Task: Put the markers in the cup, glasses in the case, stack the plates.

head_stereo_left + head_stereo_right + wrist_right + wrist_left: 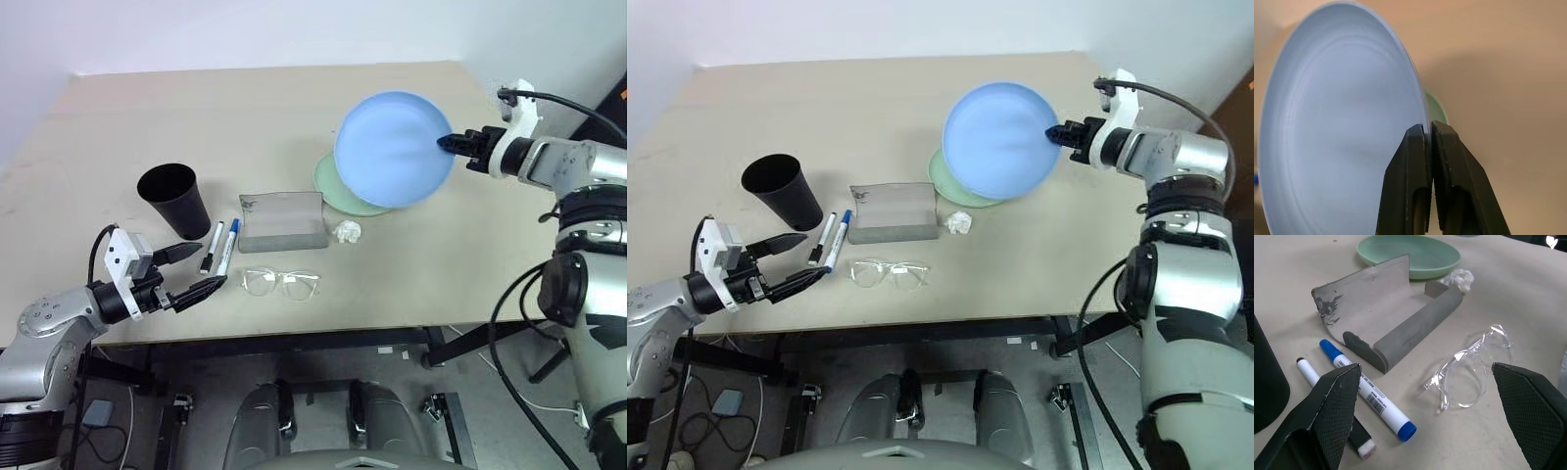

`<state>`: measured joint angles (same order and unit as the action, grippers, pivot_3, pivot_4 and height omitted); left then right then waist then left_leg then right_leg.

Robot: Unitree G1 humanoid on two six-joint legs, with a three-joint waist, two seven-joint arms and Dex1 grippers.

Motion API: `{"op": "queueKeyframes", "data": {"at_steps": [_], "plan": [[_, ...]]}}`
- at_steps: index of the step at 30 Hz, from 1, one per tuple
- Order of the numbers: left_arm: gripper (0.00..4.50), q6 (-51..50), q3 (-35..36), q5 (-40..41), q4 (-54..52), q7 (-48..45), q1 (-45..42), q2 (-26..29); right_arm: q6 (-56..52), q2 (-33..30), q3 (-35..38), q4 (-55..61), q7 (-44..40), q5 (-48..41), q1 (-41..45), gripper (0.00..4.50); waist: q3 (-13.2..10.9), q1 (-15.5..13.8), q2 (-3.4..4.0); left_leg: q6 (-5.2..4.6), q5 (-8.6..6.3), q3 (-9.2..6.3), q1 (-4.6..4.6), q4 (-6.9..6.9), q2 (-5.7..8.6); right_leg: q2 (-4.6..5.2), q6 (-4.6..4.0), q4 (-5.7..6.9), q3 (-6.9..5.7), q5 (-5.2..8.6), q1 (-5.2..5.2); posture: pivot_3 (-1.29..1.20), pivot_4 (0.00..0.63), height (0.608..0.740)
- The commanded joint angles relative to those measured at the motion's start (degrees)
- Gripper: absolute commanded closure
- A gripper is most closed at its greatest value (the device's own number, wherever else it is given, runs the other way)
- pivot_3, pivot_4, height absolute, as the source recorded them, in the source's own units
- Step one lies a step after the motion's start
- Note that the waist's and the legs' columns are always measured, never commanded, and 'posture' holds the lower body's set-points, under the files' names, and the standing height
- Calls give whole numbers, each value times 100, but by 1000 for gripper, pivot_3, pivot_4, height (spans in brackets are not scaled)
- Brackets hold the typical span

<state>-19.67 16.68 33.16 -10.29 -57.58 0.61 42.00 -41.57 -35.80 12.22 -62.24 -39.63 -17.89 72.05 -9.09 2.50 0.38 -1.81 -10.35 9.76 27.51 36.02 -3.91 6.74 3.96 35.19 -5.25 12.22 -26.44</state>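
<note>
Stacking the plates looks like the step in hand: the right gripper (446, 143), at the upper right of the head view, has its two black fingers pressed together on the rim of the round light blue plastic plate (392, 149), holding it tilted in the air above the round pale green plastic plate (345, 191), which lies flat on the beige table (196, 108) just right of centre. The next move probably calls for levelling the blue plate, lowering it centred over the green one and only then letting go; the two plates look about the same size. At the lower left, the left gripper (192, 268) hangs with its fingers spread wide and nothing between them, pointing toward the two slim white-barrelled markers (219, 247), which lie side by side on the table between the tall black tapered plastic cup (174, 200) and the grey rectangular case (282, 221). What shows of the cup's inside looks empty. The case stands open with nothing in it. The clear-framed glasses (281, 284) lie on the table just below the case, and a small white paper wad (347, 231) sits at its right end.
</note>
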Motion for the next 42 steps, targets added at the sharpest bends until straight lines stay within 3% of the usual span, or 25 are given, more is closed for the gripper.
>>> {"op": "queueKeyframes", "data": {"at_steps": [1, 10, 17, 21, 30, 36, 42], "plan": [[0, -52, 93, 94, -281, 99, 33, -17, 671, 231, -40, -409, 497, 314, 362, 4475, 0, 8, 0, 0, 0, 2, -1, 1, 0, 0, 1, 1, 0, 0, 2, 0, 150, 711], [0, 228, 117, -34, 85, -133, 45, 29, 1630, 978, -184, -1013, 1359, 883, 426, 4475, 0, 4, 1, 2, 3, 25, -4, 15, -1, -11, 5, 39, 12, 0, 8, 0, 150, 711], [0, 452, 76, -128, 192, -211, 192, -18, 1486, 1064, -265, -1109, 1205, 1082, 486, 4475, 0, 14, 1, 2, 3, 28, -6, 21, -5, 2, 3, 47, 13, 0, 6, 0, 150, 711], [0, 501, 44, -182, 256, -226, 143, -32, 1409, 1099, -235, -1100, 1087, 1081, 539, 3369, 0, 15, 1, 2, 3, 28, -6, 15, -7, 0, 3, 49, 13, 1, 2, 0, 150, 711], [0, 778, -27, -323, 641, -395, 59, -61, 1886, 1107, -511, -896, 803, 1392, 642, 278, -1, 24, 2, 2, 3, 32, -6, 17, -10, 0, 3, 61, 15, 1, -5, 0, 150, 711], [0, 838, -42, -353, 653, -407, 73, -89, 1992, 804, -588, -342, -264, 1290, 595, 278, -1, 3, 2, 2, 3, 35, -5, 16, -11, 2, 3, 63, 18, 1, -14, 0, 150, 711], [0, 831, -13, -372, 527, -303, 68, -104, 1131, 476, -1009, 2438, -2292, 681, -938, 278, 5, -10, -8, 2, 2, 40, -6, 13, -13, 5, 3, 54, 22, 2, -20, 0, 150, 711]]}}
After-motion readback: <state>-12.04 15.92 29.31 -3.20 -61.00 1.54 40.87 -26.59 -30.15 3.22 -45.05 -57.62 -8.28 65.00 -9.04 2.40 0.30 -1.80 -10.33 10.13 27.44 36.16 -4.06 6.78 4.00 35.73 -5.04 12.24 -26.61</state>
